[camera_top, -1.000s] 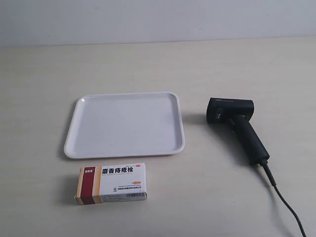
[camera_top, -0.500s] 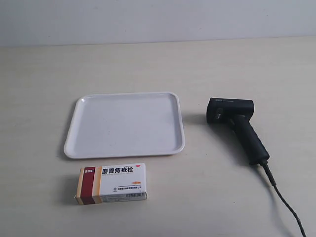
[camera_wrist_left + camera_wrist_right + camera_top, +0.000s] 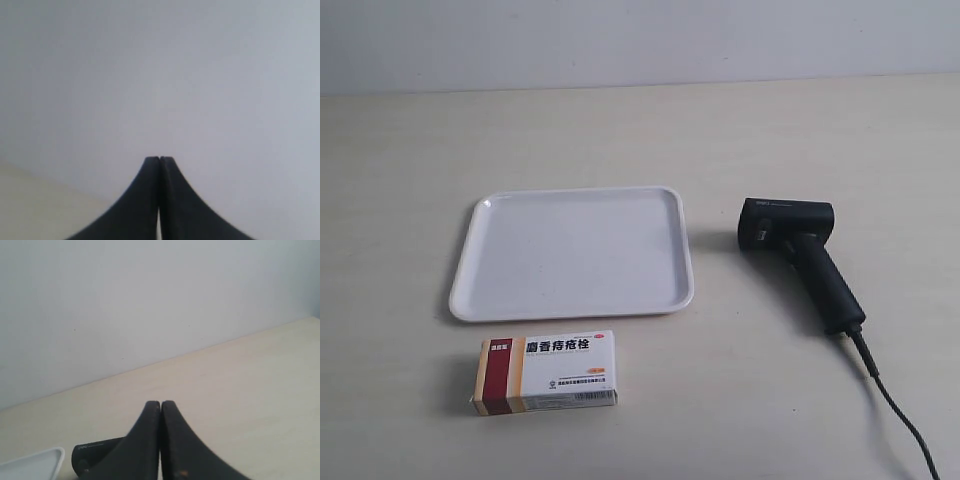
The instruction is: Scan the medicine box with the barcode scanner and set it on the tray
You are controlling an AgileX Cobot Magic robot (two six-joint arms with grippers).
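Observation:
The medicine box (image 3: 546, 372), white with a dark red and orange end, lies flat on the table just in front of the white tray (image 3: 480, 290). The black barcode scanner (image 3: 800, 258) lies on its side at the tray's right, its cable (image 3: 895, 410) trailing to the lower right. Neither arm shows in the exterior view. My left gripper (image 3: 159, 159) is shut on nothing and faces a grey wall. My right gripper (image 3: 160, 403) is shut on nothing too; beyond it lie the scanner's head (image 3: 95, 455) and a corner of the tray (image 3: 37, 462).
A pale wooden table (image 3: 640, 130) meets a grey wall (image 3: 640, 40) at the back. Nothing else stands on it.

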